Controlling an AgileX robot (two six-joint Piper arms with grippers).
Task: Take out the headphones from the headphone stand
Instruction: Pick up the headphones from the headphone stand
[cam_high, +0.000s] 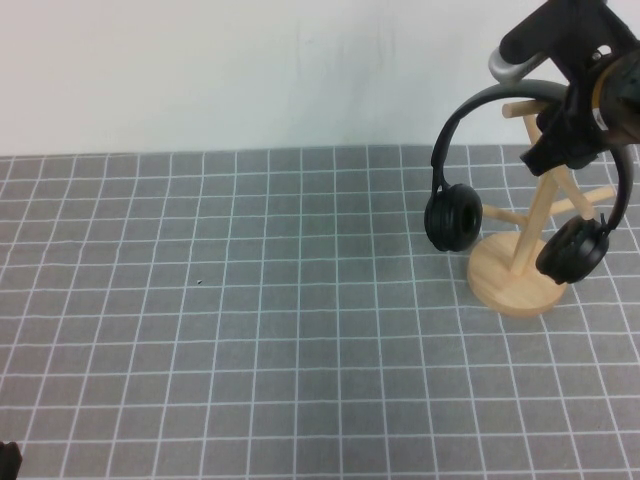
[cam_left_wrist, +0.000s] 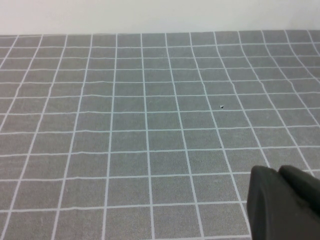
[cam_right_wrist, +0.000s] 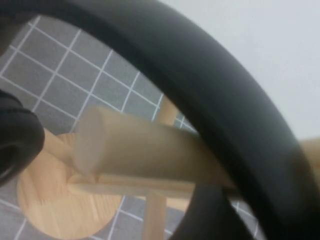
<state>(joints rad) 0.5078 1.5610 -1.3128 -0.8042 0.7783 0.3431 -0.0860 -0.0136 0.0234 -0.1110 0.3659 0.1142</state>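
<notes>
The black headphones (cam_high: 453, 215) hang over the top peg of the light wooden headphone stand (cam_high: 505, 280) at the far right of the table, one ear cup on each side of the pole. My right gripper (cam_high: 562, 125) is at the top of the stand, open around the headband. In the right wrist view the headband (cam_right_wrist: 210, 85) arcs close over the top peg (cam_right_wrist: 140, 150), with the round base (cam_right_wrist: 45, 200) below. My left gripper (cam_high: 8, 458) is low at the near left corner, far from the stand; it is shut and empty in the left wrist view (cam_left_wrist: 280, 200).
The grey gridded mat (cam_high: 250, 300) covers the table up to a white wall (cam_high: 200, 70) at the back. A tiny dark speck (cam_high: 200, 282) lies on the mat left of centre. The stand stands close to the right edge of the view.
</notes>
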